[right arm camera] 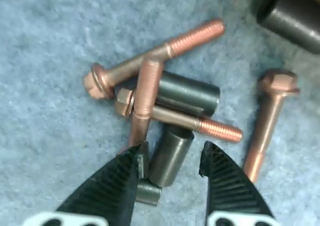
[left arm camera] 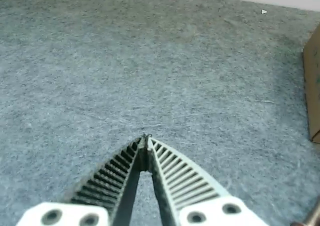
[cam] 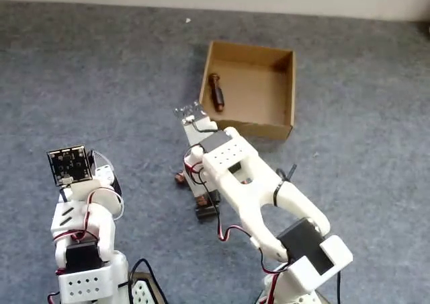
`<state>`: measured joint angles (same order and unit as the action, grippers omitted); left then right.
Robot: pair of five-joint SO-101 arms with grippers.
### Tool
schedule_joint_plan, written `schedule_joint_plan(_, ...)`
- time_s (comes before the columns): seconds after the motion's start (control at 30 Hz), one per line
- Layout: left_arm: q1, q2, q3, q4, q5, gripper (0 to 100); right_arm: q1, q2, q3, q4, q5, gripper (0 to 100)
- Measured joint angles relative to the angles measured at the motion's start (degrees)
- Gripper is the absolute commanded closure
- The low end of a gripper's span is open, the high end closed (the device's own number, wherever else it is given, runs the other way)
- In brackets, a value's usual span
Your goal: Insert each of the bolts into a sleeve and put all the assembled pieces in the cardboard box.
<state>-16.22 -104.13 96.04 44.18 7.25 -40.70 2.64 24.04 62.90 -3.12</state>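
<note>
The right hand [right arm camera: 172, 151] is poised low over a heap of bolts and sleeves on the counter [cam: 101, 62], with its jaws apart. Between the fingertips a dark sleeve [right arm camera: 170, 166] is seen lying flat. Its long axis runs nearly straight away from the hand, so the jaws stand on either side of its round wall and not at its ends. A copper bolt [right arm camera: 144, 101] lies just beside this sleeve, close against one fingertip, and is crossed over the other bolts of the heap. A second sleeve [right arm camera: 187, 93] is laid crosswise just beyond the first. A single bolt [right arm camera: 270, 116] is set off to one side.

The left hand [left arm camera: 146, 146] is held over bare counter, its fingers pressed together on nothing, well apart from the heap.

In the high view the cardboard box [cam: 248, 126] is found just beyond the right arm [cam: 242, 169], with one assembled piece [cam: 216, 92] laid inside near a wall.

The dark sleeve is judged the piece to be taken, and the right arm is clearly the nearer. A plain closing across its width should suffice, though the neighbouring bolt could be pinched with it.
</note>
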Motion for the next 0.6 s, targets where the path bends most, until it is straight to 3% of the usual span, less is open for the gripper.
schedule_joint_plan(0.3,0.0,0.0,0.0,0.0,0.0,98,0.1,6.2,1.8,-1.3,-0.4,84.2)
schedule_joint_plan(0.47,0.0,0.0,0.0,0.0,0.0,98,1.4,7.4,1.1,-1.2,-0.4,99.8)
schedule_joint_plan(0.6,0.0,0.0,0.0,0.0,0.0,98,2.3,6.9,1.3,-1.2,-0.4,99.5)
